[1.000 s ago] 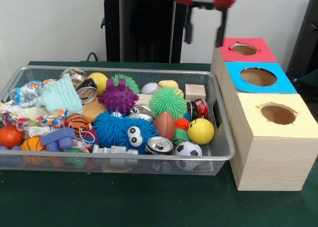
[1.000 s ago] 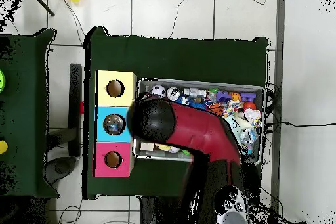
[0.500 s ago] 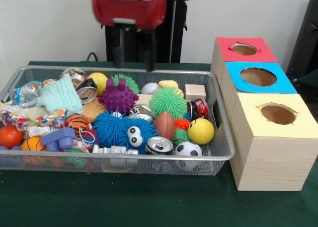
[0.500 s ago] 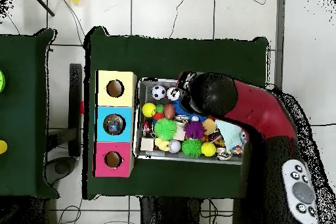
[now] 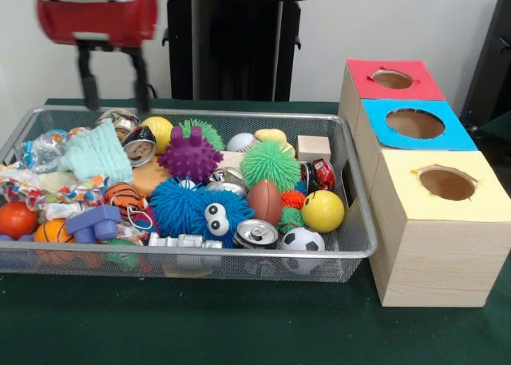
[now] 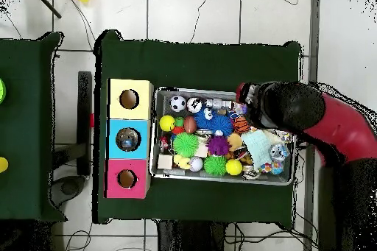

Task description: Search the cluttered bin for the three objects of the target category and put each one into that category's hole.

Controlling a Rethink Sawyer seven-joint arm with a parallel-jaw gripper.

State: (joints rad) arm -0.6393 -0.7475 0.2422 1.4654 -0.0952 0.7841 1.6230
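My gripper (image 5: 115, 103) hangs open and empty high above the front left part of the wire bin (image 5: 200, 252). The bin holds a jumble: purple (image 5: 190, 156), green (image 5: 271, 163) and blue (image 5: 174, 205) spiky balls, a yellow ball (image 5: 322, 211), a soccer ball (image 5: 302, 240), a small football (image 5: 264, 201) and a drink can (image 5: 255, 234). To the right stand three wooden boxes with holes, topped red (image 5: 419, 87), blue (image 5: 457, 135) and yellow (image 5: 487, 191). In the overhead view the arm (image 6: 289, 106) covers the bin's right end.
A teal cloth (image 5: 97, 154), crumpled fabric and an orange ball (image 5: 16, 219) fill the bin's left end. A wooden cube (image 5: 313, 148) lies near the back right. Overhead, something sits inside the blue box's hole (image 6: 127, 139). Green cloth covers the table (image 5: 239, 325).
The gripper has swept leftward in the front view, from above the red box, across the bin, to its left end. It stayed open and empty. Bin contents look unmoved.
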